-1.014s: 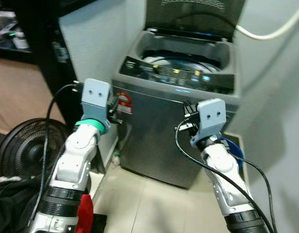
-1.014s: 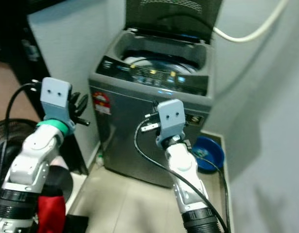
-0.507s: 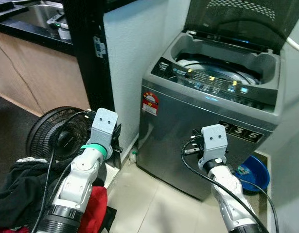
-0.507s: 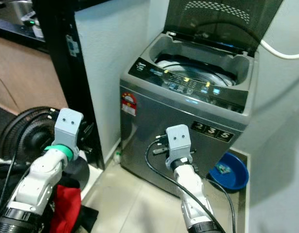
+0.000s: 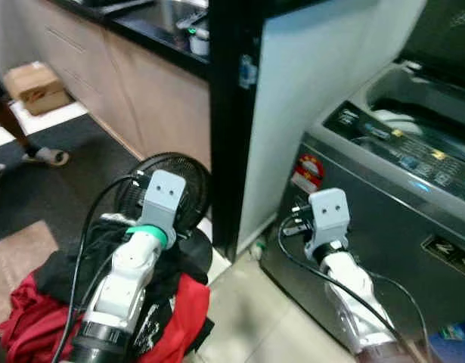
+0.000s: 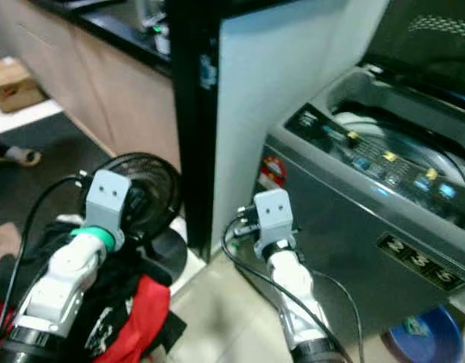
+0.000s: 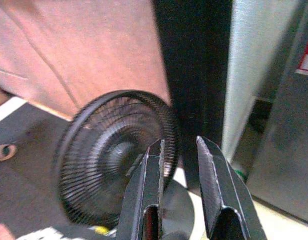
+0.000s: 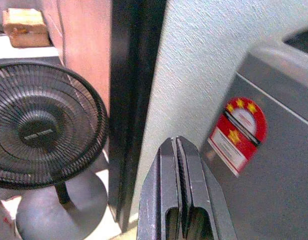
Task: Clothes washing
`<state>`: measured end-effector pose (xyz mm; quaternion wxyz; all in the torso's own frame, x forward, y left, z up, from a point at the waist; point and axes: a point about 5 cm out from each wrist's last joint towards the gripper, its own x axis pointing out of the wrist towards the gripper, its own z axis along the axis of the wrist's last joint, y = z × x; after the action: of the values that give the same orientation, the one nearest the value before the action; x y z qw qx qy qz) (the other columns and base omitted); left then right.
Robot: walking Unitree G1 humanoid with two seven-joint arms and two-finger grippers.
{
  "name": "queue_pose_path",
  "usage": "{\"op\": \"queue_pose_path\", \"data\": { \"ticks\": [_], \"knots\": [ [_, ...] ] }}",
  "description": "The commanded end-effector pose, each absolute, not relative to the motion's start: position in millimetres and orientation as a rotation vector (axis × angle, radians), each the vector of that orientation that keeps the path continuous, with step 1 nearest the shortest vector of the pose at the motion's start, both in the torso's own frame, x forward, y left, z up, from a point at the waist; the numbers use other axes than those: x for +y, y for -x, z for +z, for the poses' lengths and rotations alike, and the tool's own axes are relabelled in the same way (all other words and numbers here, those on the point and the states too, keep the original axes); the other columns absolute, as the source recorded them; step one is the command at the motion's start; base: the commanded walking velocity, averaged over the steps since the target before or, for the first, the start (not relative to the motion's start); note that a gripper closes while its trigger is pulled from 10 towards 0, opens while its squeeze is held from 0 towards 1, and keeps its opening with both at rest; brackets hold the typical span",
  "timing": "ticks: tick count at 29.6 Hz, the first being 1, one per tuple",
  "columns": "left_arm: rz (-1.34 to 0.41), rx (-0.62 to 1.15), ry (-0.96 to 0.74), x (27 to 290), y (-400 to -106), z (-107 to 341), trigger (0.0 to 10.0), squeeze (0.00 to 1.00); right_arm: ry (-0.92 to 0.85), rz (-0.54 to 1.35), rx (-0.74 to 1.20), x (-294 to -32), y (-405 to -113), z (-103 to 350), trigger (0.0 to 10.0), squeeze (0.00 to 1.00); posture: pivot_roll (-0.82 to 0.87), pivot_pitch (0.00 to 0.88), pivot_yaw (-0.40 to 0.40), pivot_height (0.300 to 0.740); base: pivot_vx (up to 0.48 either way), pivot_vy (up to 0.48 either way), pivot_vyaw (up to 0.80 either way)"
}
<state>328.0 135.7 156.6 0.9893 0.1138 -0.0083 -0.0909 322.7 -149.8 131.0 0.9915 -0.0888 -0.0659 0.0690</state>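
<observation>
A grey top-loading washer (image 5: 398, 204) stands at the right of the head view, lid raised, drum open, a red sticker (image 5: 308, 170) on its front. Red and black clothes (image 5: 168, 318) lie heaped on the floor, lower left.

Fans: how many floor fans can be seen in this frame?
1. A black floor fan stands on the floor beside the dark pillar, behind the pile of red and black clothes and to the left of the washing machine. Others could be hidden out of frame.
</observation>
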Motion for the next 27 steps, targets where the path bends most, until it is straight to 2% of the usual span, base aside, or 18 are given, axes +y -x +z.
{"op": "queue_pose_path", "data": {
  "ticks": [1, 27],
  "knots": [
    [-0.188, -0.004, -0.235, 134.5, -327.1, 152.1, 10.0, 0.0, 0.174, 0.137, -0.112, -150.6, -320.4, 125.0, 10.0, 0.0, 0.07, 0.018, 0.005, 0.74, 0.0, 0.0, 0.79],
    [-0.186, -0.009, -0.24, 131.6, -327.3, 150.7, 10.0, 0.0, 0.171, 0.147, -0.121, -148.1, -320.7, 118.3, 10.0, 0.0, 0.07, 0.027, 0.011, 0.74, 0.0, 0.0, 0.79]
  ]
}}
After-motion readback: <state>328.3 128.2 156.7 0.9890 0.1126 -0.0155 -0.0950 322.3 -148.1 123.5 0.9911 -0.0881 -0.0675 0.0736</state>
